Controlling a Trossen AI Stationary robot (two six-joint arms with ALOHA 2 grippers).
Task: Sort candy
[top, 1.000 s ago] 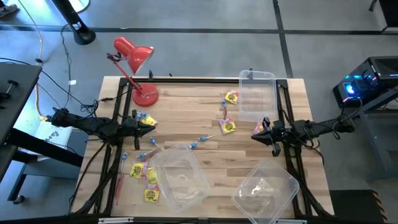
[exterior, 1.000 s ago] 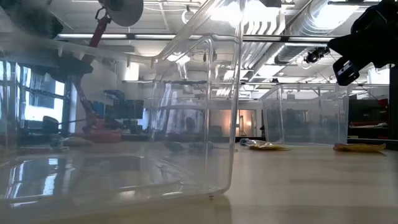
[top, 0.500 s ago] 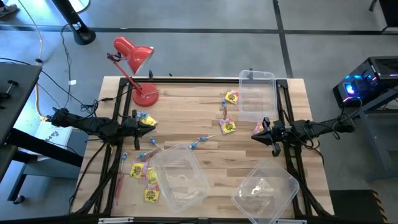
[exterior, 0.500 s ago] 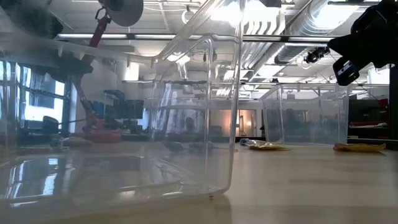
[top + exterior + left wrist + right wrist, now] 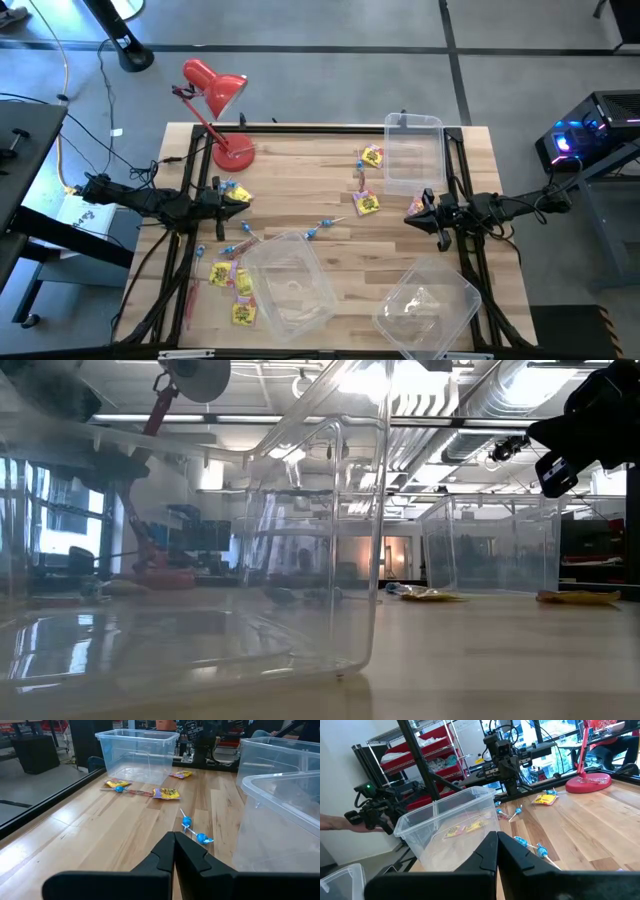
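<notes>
Low view is mostly blocked by a clear plastic bin (image 5: 200, 560) up close. Red desk lamp (image 5: 165, 420) gets cut off at the top edge, and the yellow square candy packets (image 5: 575, 597) are just blurs.

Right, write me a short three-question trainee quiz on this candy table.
1. True or false: the left tool is shut and holds nothing.
2. How many clear bins are on the table? A) two B) three C) four
3. Fill in: the red lamp stands at the table's far ____ corner, on the left arm's side.

Key:
1. True. It is shut and empty, as is the right tool.
2. B. One bin sits at the far right, one at the near middle, one at the near right.
3. Left.
</notes>
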